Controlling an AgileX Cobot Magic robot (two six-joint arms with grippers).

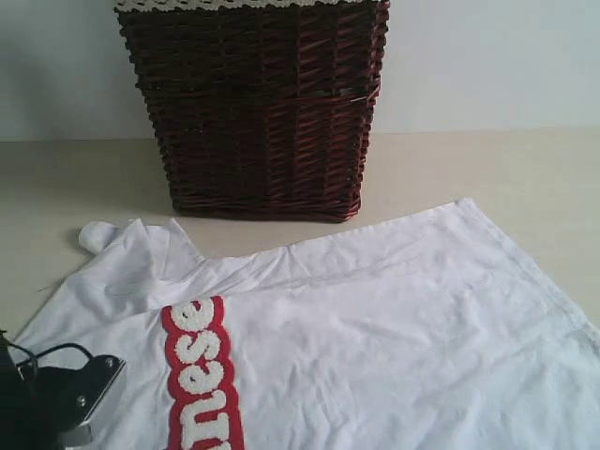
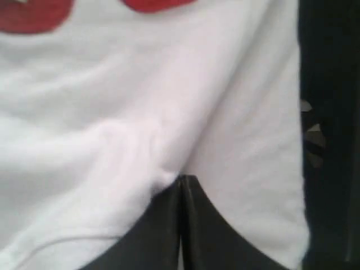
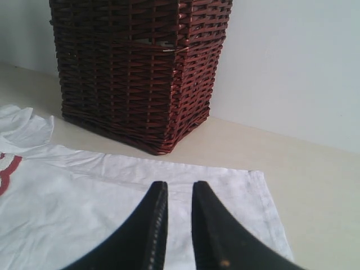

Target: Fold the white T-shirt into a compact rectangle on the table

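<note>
The white T-shirt (image 1: 375, 319) lies spread and wrinkled across the near part of the pale bench (image 1: 525, 169), running out of the exterior view at the bottom and right edges. Fuzzy white letters (image 1: 202, 375) outlined in red run down the cloth near its left side, and a crumpled sleeve (image 1: 103, 236) sticks up at the far left. Behind the shirt, just clear of its far edge, a dark wicker basket (image 1: 262, 112) with a white lace trim (image 1: 244, 5) stands on the bench against the pale wall (image 1: 487, 56). The left hand (image 2: 180, 180) is clenched on a small bunched fold of the shirt, its dark fingers pressed together on the cloth near the left edge of the garment. The right hand (image 3: 175, 188) is released, its two fingers a narrow gap apart, nothing between them, well short of the shirt's far right corner.
</note>
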